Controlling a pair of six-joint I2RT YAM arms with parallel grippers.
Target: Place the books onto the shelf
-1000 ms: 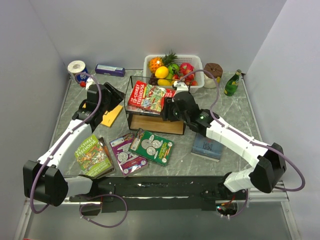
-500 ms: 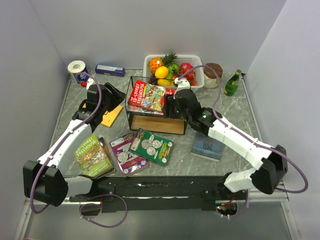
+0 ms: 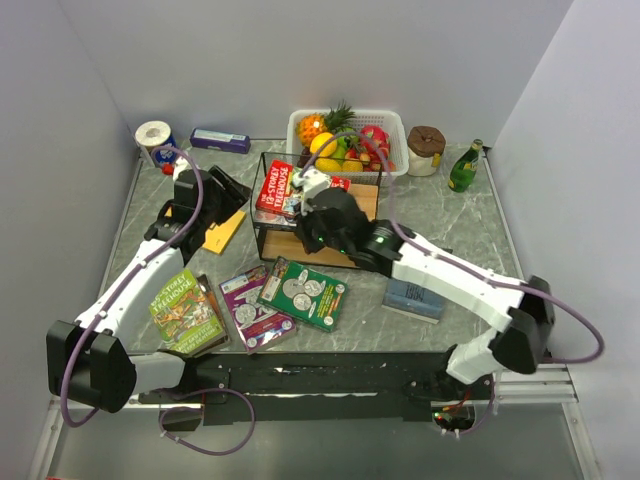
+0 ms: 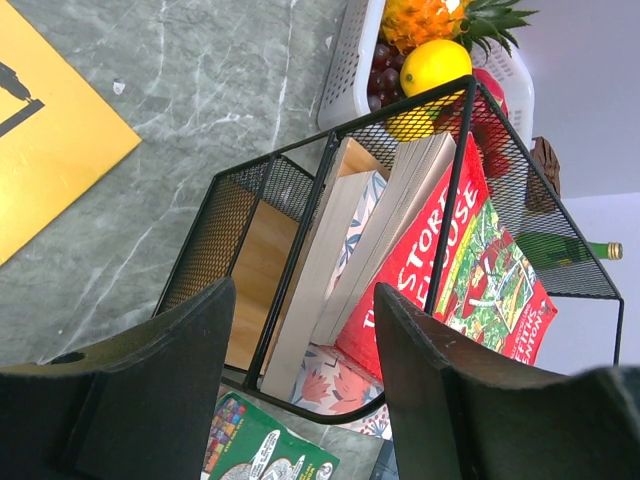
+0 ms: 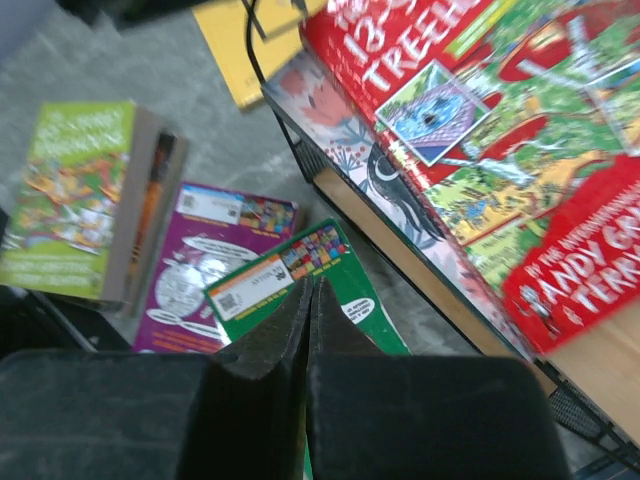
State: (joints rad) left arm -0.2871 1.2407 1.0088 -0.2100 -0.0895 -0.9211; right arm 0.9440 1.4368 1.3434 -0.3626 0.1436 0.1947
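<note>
Over the shelf's [image 3: 285, 247] front edge I have the right gripper [image 5: 309, 300] pinched fully together with nothing between its fingers. Its wrist camera looks past them at the green book [image 5: 330, 280] lying on the tabletop [image 3: 470, 230] just in front of the shelf. I can't tell whether the fingers touch anything. Left of the shelf, the left gripper [image 4: 305, 295] stands moderately parted and empty, aimed at the shelf's left end.

On the shelf's upper tier, the red Treehouse book [image 4: 470, 260] lies on top of a floral-covered book [image 5: 370, 170]. The lower board that I can see is bare wood. Behind the shelf, a white fruit basket [image 3: 398, 130] holds a pineapple, a lemon and other fruit.

My right arm reaches from its base diagonally across to the shelf, elbow out to the shelf's right. The left arm stretches straight up along the shelf's left side.

Off the shelf, a green Treehouse book [image 3: 185, 310], a purple book [image 3: 250, 310] and the green one lie in front of it. A dark blue book [image 3: 415, 295] lies to its front right. A yellow book [image 3: 225, 230] lies just to its left.
</note>
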